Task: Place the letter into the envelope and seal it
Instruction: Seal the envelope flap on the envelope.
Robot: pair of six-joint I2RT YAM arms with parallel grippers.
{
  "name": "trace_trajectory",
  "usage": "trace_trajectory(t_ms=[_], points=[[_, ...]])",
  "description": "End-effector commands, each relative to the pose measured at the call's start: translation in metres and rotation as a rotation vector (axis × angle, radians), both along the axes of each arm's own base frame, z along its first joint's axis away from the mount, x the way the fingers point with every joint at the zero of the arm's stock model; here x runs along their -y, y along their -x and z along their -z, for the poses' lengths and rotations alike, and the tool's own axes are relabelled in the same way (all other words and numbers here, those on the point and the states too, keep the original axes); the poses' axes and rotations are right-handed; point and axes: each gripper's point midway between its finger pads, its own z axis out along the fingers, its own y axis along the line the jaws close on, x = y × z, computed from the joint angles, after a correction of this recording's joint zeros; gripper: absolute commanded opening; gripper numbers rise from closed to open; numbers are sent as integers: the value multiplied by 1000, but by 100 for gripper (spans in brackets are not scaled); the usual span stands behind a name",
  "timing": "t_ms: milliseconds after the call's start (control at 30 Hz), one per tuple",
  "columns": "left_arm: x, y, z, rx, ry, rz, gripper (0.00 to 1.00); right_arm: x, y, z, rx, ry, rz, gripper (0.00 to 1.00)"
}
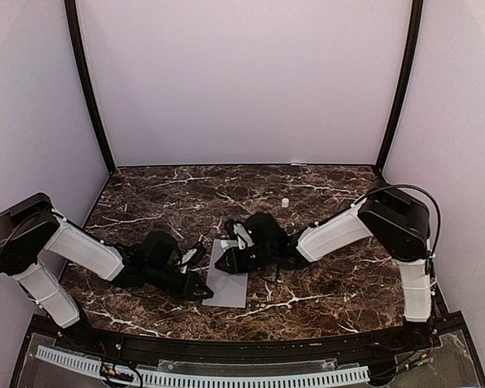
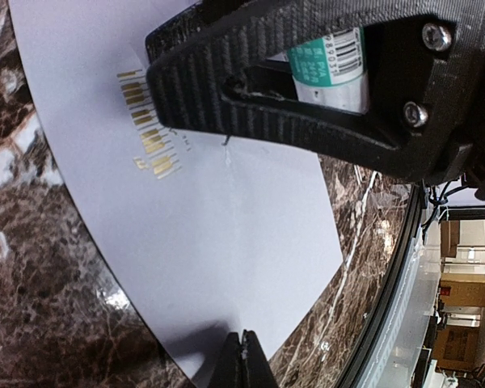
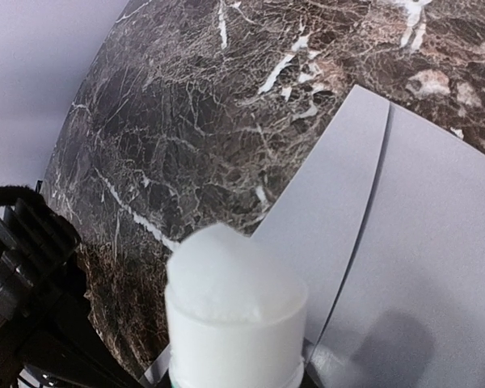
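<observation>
I count two arms, one envelope, one glue stick and one small white cap on the dark marble table (image 1: pixel 323 275).

On the left, the left gripper (image 1: pixel 204 288) reaches low across the marble. Its fingers (image 2: pixel 242 360) are clenched tight together with nothing between them. Their tips sit at the near left edge of the envelope (image 1: pixel 226 279), though I cannot tell whether they press down on it.

The envelope is plain light grey and lies flat in the middle of the table, between the two grippers. It has a row of small gold marks (image 2: pixel 149 133) on its face and one straight seam across it.

Just right of that, the right gripper (image 1: pixel 225 263) hangs over the far half of the envelope. Its jaws are partly parted and grasp the glue stick (image 3: pixel 234 323), which has a white top and a green label with a barcode. I cannot tell if the stick touches the paper.

The cap (image 1: pixel 284 202) stands well apart, on the far side.

The envelope's near edge lies close to the table's near rim. Bare marble stretches away to the far side and to the right, as far as the pale walls.
</observation>
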Motion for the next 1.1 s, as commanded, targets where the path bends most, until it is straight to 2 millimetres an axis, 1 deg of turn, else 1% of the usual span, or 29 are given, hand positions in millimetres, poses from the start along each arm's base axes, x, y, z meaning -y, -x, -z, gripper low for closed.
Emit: trace_trajectory(t_ms=[0, 100, 167, 267, 300, 433, 667, 800, 900, 967, 1067], points=[[-21, 14, 22, -47, -107, -8, 0, 9, 33, 13, -37, 43, -71, 0], [-21, 14, 21, -48, -108, -9, 0, 7, 52, 8, -50, 31, -108, 0], [-22, 14, 21, -48, -109, -12, 0, 3, 66, 1, -50, 19, -138, 0], [-23, 14, 21, -47, -110, -14, 0, -1, 74, -3, -48, 17, -155, 0], [-23, 14, 20, -44, -109, -14, 0, -1, 73, -2, -48, 22, -148, 0], [-23, 14, 20, -43, -111, -16, 0, 5, 59, 6, -30, 80, -87, 0], [-24, 15, 20, -44, -112, -14, 0, 15, 28, 9, -10, 105, -3, 0], [-24, 16, 20, -45, -109, -11, 0, 19, 10, 15, 4, 125, 38, 0], [-24, 16, 21, -47, -110, -11, 0, 20, -1, 17, 11, 127, 55, 0], [-25, 17, 21, -49, -110, -10, 0, 17, -7, 14, 20, 120, 56, 0], [-24, 17, 21, -49, -108, -10, 0, 10, -10, 14, 26, 115, 32, 0]])
